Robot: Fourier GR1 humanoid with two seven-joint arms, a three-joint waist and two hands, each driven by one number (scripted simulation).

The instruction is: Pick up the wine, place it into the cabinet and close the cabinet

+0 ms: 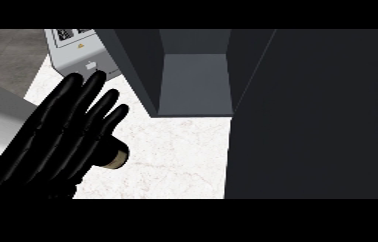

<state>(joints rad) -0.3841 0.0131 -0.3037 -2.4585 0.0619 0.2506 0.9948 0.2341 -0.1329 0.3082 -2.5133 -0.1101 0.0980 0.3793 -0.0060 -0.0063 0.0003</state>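
Head view: the left hand (pixel 63 136) fills the lower left of the picture, a black hand with its fingers straight and spread, pointing up and slightly right over the white marbled counter (pixel 177 156). It grasps nothing that can be made out. Just under its fingers, at their right edge, a short cylindrical end pokes out — dark with a pale cream band, probably the base of the wine (pixel 115 157) bottle lying on the counter; the rest of it is hidden beneath the hand, so whether hand and bottle touch cannot be told.

Toward the counter's far edge stands the cabinet (pixel 193 81), dark grey, open toward the viewer, its grey inner floor bare. Its door (pixel 303 116) — a large dark panel — takes up the whole right side of the view. At the far left corner of the counter sits a light grey appliance (pixel 77 53) with a label on top.
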